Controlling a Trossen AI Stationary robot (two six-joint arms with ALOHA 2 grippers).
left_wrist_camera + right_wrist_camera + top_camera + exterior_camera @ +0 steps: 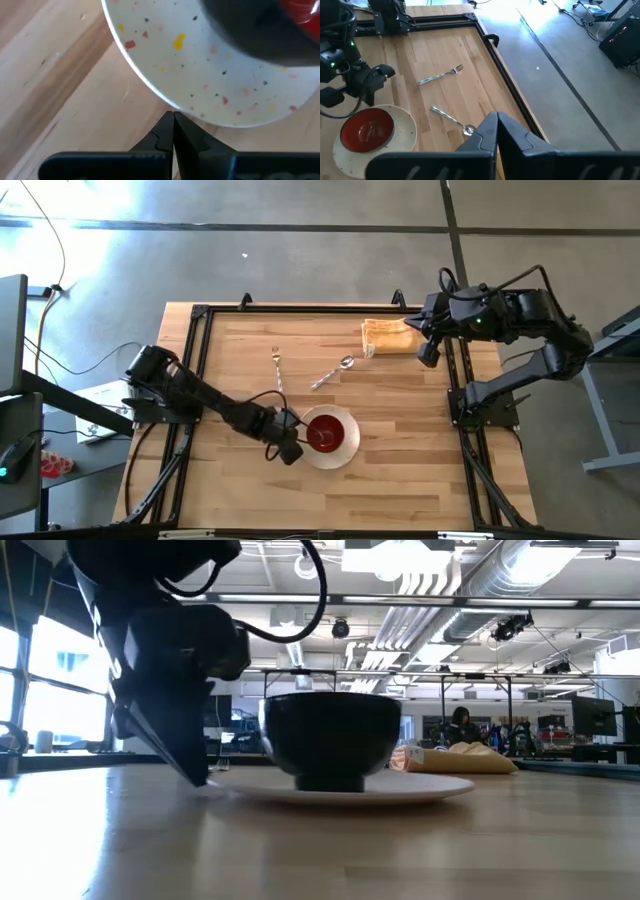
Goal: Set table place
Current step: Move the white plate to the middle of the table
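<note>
A red bowl [328, 430] stands on the cream speckled plate [345, 455] near the middle of the table's near half. My left gripper [292, 452] is shut, low at the plate's left rim, its fingers slanting down. In the left wrist view the shut fingertips [173, 117] sit right at the plate's edge [150, 85]. The fork [277, 367] and the spoon [333, 372] lie flat on the wood farther back. My right gripper [496, 117] is shut and raised above the table's far right corner. My left gripper stands with its shut fingertips [200, 778] down at the tabletop, right beside the plate's left rim [165, 104]. It comes slanting down from the table's left. Whether the tips touch the rim I cannot tell.
A folded yellow-orange cloth [388, 336] lies at the far right of the table. A black rail frame [190, 380] edges the top. Bare wood lies to the right of the plate and along the near edge.
</note>
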